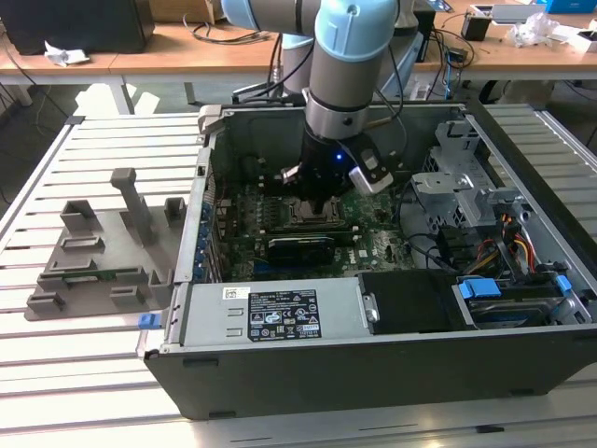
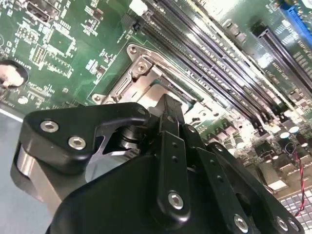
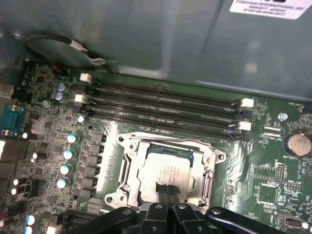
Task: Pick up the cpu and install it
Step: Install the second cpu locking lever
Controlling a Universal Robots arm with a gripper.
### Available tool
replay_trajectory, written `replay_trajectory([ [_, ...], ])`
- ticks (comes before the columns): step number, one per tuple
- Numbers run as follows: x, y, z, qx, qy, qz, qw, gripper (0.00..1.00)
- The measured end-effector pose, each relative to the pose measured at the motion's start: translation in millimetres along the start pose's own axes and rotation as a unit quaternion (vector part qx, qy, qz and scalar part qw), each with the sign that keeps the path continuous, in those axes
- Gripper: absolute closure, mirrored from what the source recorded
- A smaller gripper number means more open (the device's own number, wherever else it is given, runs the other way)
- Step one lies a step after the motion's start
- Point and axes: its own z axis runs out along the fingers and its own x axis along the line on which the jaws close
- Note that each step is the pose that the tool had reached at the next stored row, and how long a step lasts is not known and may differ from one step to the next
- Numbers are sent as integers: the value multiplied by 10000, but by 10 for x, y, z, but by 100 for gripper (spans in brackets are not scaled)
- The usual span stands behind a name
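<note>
The open grey metal computer case (image 1: 392, 373) fills the exterior view's centre, its green motherboard (image 3: 73, 141) inside. The square metal-framed socket (image 3: 127, 163) sits lower centre in the first wrist view, the shiny silver cpu (image 3: 165, 173) lying within it. The black gripper (image 3: 163, 191) touches the cpu; its fingers do not clamp it. A tilted seat could bend socket pins.

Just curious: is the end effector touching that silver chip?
Touching. In the first wrist view, the end effector tips rest on the cpu seated in its socket.
</note>
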Motion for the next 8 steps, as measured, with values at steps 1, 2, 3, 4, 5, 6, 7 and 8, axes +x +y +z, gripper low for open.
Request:
replay_trajectory([
  [1,-5,32,3,98,15,7,10000,89],
  [2,-12,65,8,197,30,13,9998,89],
  [3,-17,95,11,289,44,19,9996,89],
  [4,-25,141,18,427,65,29,9991,89],
  [5,-34,196,24,603,91,41,9981,89],
  [6,-38,221,26,695,105,46,9975,89],
  [7,-42,249,30,788,120,53,9968,89],
  [8,-48,285,34,901,136,61,9958,89],
])
